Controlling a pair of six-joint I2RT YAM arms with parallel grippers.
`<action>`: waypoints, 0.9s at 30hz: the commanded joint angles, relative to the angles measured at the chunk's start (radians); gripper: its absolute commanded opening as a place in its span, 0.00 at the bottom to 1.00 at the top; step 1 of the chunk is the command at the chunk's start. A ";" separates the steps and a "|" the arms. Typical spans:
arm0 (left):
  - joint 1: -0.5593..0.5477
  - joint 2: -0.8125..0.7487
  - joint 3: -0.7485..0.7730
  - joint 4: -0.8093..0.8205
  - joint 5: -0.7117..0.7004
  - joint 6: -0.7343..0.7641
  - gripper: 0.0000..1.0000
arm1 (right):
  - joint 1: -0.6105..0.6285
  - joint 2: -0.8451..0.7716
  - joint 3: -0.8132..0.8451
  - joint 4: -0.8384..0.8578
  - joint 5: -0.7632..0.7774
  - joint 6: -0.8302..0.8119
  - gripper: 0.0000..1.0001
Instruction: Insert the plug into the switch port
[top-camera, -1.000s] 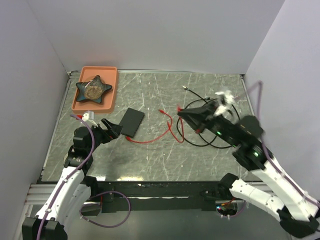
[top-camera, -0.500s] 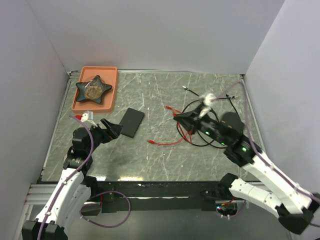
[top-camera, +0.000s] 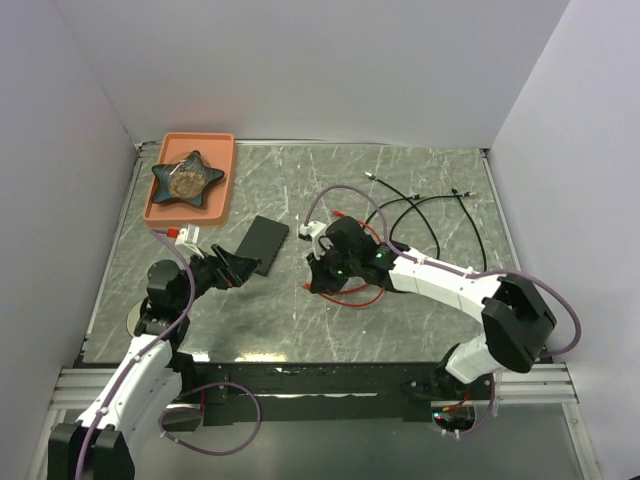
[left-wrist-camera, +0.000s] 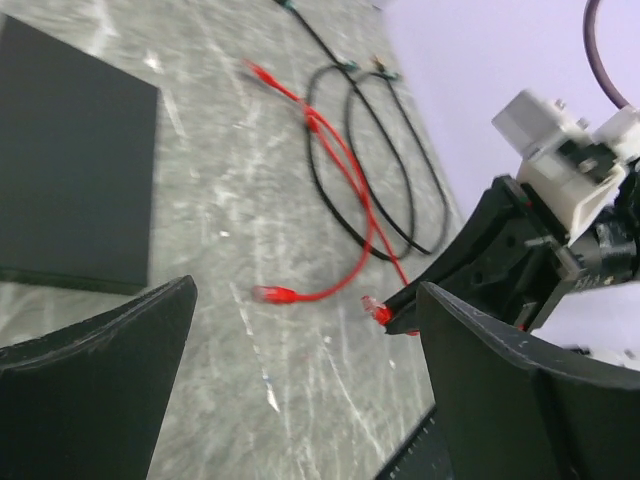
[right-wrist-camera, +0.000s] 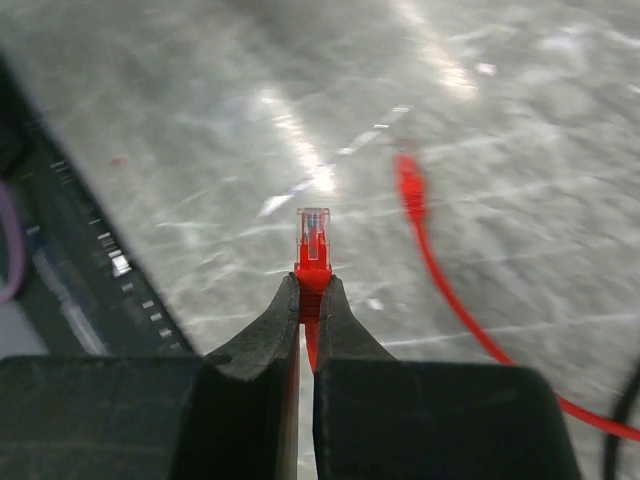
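Observation:
The switch (top-camera: 264, 244) is a flat matte-black box lying left of centre; it fills the top-left corner of the left wrist view (left-wrist-camera: 70, 170). My right gripper (top-camera: 314, 281) (right-wrist-camera: 312, 288) is shut on the boot of the red plug (right-wrist-camera: 313, 238), whose clear tip sticks out past the fingertips. The plug (left-wrist-camera: 375, 308) hangs just above the table, right of the switch and apart from it. My left gripper (top-camera: 236, 268) (left-wrist-camera: 305, 335) stands open and holds nothing, just below the switch's near edge. The switch's sockets show faintly along its right edge.
The red cable (top-camera: 347, 292) trails under the right arm, its other plug (left-wrist-camera: 275, 294) (right-wrist-camera: 405, 178) lying loose. Black cables (top-camera: 420, 214) loop at the back right. An orange tray (top-camera: 228, 182) with a dark star-shaped dish (top-camera: 186, 177) sits at the back left.
My right arm has swung left from the cable pile to the table's middle, carrying the red plug and dragging its cable along. The left gripper shifted slightly forward and stays open.

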 joint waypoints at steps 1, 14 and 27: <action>-0.004 0.041 -0.023 0.228 0.153 -0.049 0.96 | 0.019 -0.075 0.017 0.138 -0.099 0.004 0.00; -0.091 0.043 -0.019 0.274 0.196 -0.017 0.81 | 0.013 -0.038 0.027 0.189 -0.257 0.001 0.00; -0.245 0.144 0.035 0.300 0.138 0.023 0.74 | -0.102 -0.038 0.006 0.310 -0.596 0.117 0.00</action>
